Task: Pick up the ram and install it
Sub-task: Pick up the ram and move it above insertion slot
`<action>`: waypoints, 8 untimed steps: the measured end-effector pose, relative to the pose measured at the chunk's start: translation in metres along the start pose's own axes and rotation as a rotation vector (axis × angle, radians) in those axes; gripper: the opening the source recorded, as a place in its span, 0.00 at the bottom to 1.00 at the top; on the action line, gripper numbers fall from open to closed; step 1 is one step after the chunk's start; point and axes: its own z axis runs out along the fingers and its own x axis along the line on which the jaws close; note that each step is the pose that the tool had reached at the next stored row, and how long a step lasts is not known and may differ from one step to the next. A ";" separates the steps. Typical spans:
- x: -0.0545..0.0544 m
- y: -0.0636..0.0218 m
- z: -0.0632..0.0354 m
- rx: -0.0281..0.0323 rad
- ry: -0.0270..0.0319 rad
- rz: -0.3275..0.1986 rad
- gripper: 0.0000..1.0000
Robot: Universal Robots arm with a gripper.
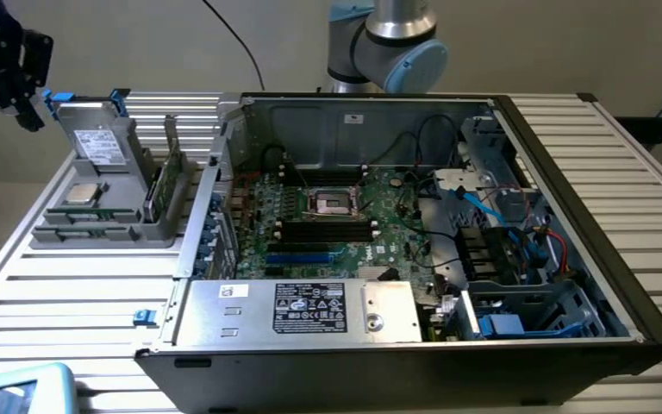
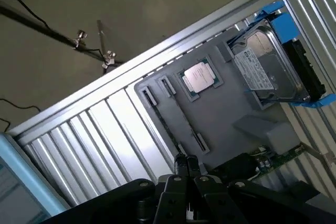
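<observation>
The ram [image 1: 159, 190] stands on its thin edge in the grey holder [image 1: 49, 235], on the side nearest the exterior camera. This is likely so its top sticks up and is easy to pinch. The holder sits by the table's [image 1: 66, 297] edge on the exterior view's left. The gripper [image 2: 185, 163] hangs up over the table's far corner, past the holder. Its fingers are pressed together, holding nothing and not touching the ram.

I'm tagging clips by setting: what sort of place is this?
Probably a robotics lab's PC-assembly bench: open computer case on a slatted metal table, robot arm behind it, parts tray alongside.
</observation>
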 end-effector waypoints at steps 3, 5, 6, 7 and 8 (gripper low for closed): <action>0.000 0.0000 0.0002 -0.0004 0.0047 -0.054 0.11; 0.000 0.0000 0.0002 -0.0005 0.0078 -0.091 0.11; 0.000 0.0000 0.0002 -0.0005 0.0094 -0.109 0.11; 0.000 0.0000 0.0002 -0.0005 0.0110 -0.127 0.11; 0.000 0.0000 0.0003 -0.0003 0.0124 -0.144 0.11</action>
